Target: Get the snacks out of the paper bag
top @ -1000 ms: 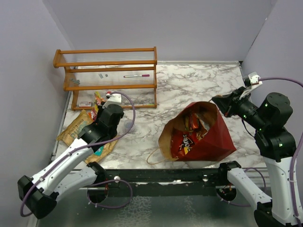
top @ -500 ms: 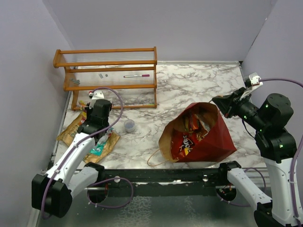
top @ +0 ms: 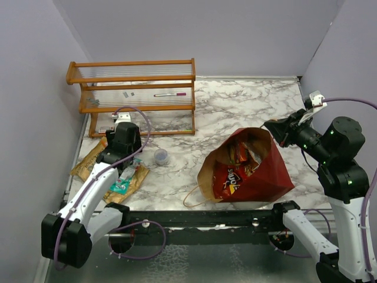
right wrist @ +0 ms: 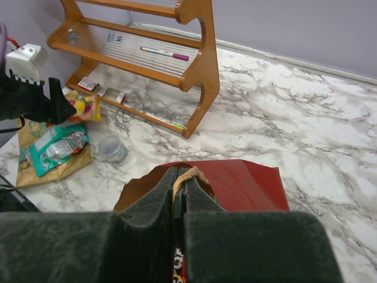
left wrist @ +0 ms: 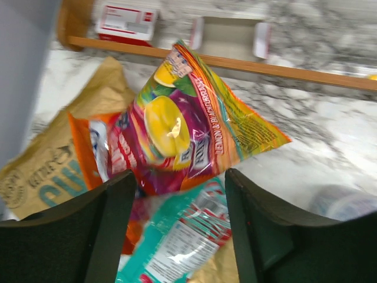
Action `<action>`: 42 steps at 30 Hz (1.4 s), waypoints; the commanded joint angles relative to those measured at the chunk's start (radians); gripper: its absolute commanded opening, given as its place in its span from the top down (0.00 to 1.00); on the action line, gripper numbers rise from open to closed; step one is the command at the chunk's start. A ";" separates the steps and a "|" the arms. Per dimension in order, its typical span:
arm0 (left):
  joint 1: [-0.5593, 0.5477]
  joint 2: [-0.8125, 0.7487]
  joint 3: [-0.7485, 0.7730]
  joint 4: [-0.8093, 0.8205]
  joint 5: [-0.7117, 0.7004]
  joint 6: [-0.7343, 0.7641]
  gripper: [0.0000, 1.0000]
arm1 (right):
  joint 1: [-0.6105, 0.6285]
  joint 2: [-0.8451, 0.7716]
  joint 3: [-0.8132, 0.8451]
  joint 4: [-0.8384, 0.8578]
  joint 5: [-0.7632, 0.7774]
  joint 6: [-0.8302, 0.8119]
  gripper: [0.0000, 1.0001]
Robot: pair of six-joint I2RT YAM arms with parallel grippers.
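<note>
The dark red paper bag (top: 268, 174) lies on its side, its mouth facing left. A red snack packet (top: 230, 178) and orange ones (top: 238, 152) show inside it. My right gripper (top: 269, 126) is shut on the bag's twisted paper handle (right wrist: 189, 172) and holds the upper edge up. More snacks lie at the left: a tan packet (top: 89, 160), a teal one (left wrist: 177, 236) and a purple, yellow and orange one (left wrist: 188, 132). My left gripper (left wrist: 179, 180) hovers open over this pile, with the teal packet below its fingers and the colourful one just beyond them.
An orange wooden rack (top: 138, 88) with a pen on its shelf stands at the back left. A small clear round container (top: 161, 156) sits between the pile and the bag. Purple walls close in on the left and right.
My left arm came down over the snack pile and its jaws opened, leaving the colourful packet on the pile. The right arm and the bag have not moved.
</note>
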 commanded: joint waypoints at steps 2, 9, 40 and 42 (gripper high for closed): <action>0.006 -0.113 0.075 -0.092 0.318 -0.134 0.24 | 0.002 -0.023 -0.006 0.080 -0.002 -0.007 0.98; 0.004 -0.309 0.076 -0.114 0.517 -0.214 0.22 | 0.002 -0.053 -0.051 0.112 -0.087 -0.031 0.98; -1.044 0.155 0.076 0.535 0.175 -0.443 0.40 | 0.002 -0.142 -0.107 0.136 -0.137 -0.050 0.98; -1.088 0.222 0.111 0.473 0.101 -0.470 0.40 | 0.002 -0.144 -0.107 0.137 -0.136 -0.052 0.98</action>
